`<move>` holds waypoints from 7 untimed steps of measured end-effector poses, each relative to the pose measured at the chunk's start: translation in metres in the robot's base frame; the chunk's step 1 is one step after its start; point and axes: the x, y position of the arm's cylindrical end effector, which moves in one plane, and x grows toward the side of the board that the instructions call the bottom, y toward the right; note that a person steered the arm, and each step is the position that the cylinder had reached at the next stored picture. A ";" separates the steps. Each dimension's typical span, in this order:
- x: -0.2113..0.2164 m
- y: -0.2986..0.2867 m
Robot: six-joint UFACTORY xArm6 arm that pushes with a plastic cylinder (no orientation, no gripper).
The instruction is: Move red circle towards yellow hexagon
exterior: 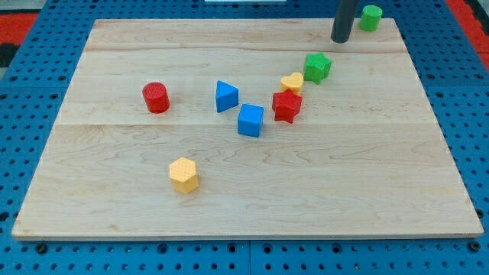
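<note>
The red circle (156, 98) stands on the wooden board at the view's left of centre. The yellow hexagon (184, 175) lies below it and a little to the right, toward the view's bottom. My tip (340, 40) is at the view's top right, far from both blocks, just left of the green circle (370, 17). Nothing touches the red circle.
A blue triangle (226, 96) and a blue cube (250, 120) sit near the centre. A red star-like block (286, 106), a yellow heart (292, 82) and a green star-like block (318, 67) form a diagonal cluster right of centre. Blue pegboard surrounds the board (114, 221).
</note>
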 end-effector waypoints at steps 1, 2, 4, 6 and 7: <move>-0.001 0.000; 0.002 0.021; 0.013 -0.050; 0.034 -0.175; 0.054 -0.226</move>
